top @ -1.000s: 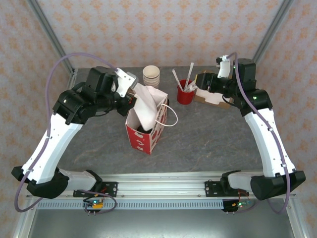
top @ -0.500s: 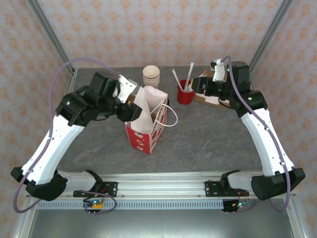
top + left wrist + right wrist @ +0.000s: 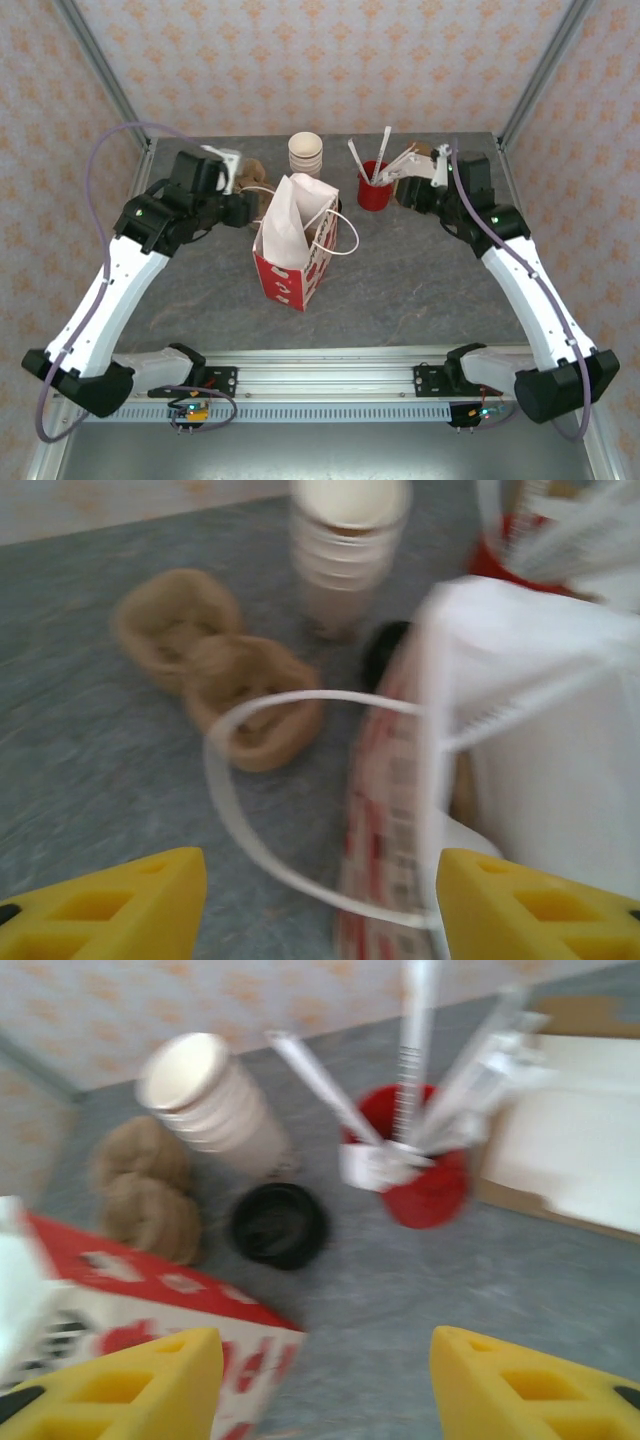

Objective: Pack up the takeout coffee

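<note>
The left fingers [image 3: 110,905] are held apart and empty beside the upright red-and-white bag [image 3: 292,278]; the takeout coffee's place and axis cannot be told; the right fingers [image 3: 140,1385] are spread, empty, near the red cup [image 3: 425,1185]

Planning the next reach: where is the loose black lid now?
Right wrist view: the black lid lies flat between the paper cup stack and the red-and-white bag, left of the red straw cup.
</note>
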`<state>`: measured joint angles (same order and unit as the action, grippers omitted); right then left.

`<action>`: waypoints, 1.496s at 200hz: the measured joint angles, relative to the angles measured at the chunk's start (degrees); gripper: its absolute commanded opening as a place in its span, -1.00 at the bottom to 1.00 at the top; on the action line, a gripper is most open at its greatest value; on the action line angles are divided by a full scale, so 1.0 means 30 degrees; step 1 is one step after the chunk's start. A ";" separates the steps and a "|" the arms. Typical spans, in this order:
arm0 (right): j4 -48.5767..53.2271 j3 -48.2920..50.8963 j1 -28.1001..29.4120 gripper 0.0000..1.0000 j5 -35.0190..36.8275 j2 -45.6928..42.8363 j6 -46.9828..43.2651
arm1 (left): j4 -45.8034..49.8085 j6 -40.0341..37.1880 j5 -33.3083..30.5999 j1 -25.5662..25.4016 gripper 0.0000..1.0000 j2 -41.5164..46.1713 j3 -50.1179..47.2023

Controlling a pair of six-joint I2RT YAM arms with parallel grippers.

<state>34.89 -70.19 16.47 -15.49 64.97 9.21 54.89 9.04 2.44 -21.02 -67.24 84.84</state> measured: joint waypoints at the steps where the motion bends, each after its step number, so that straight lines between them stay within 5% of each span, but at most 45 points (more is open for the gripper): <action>1: 0.0000 0.0080 0.0000 0.17 0.0117 -0.0044 0.0000 | -0.0073 0.0036 -0.0007 0.0095 0.32 0.0080 -0.0109; 22: -0.0459 0.2397 0.0000 0.20 0.2776 -0.1209 0.0015 | -0.1778 0.0954 -0.0539 0.2273 0.33 0.2222 -0.2674; 56: -0.1894 0.4699 0.0000 0.47 0.3475 -0.1450 0.0109 | -0.3147 0.1494 -0.0816 0.2397 0.41 0.2484 -0.2805; 97: -0.4677 0.7133 0.0000 0.84 0.5836 -0.1355 0.0364 | -0.6513 0.2528 -0.5136 0.3592 0.99 0.3424 -0.7402; 112: -0.6003 0.8364 0.0000 1.00 0.7570 -0.1217 0.0408 | -0.8007 0.2841 -0.7053 0.4291 1.00 0.4182 -0.9843; 154: -1.0112 1.0797 -0.0248 0.99 1.1861 0.0583 0.0211 | -1.4411 0.2477 -0.9967 0.5457 1.00 0.3636 -1.5839; 198: -1.4848 1.2488 -0.1188 0.99 1.3100 0.2135 -0.1049 | -2.1923 0.1086 -0.9420 0.6717 1.00 0.1144 -2.1158; 299: -2.6046 1.6123 -0.4131 0.99 1.0513 0.7125 -0.3330 | -2.9536 -0.1311 -0.4546 0.6878 1.00 -0.4816 -2.0334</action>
<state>-43.24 -21.82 4.08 16.05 86.35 -0.78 -33.71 5.10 -11.20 -0.38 -81.69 23.83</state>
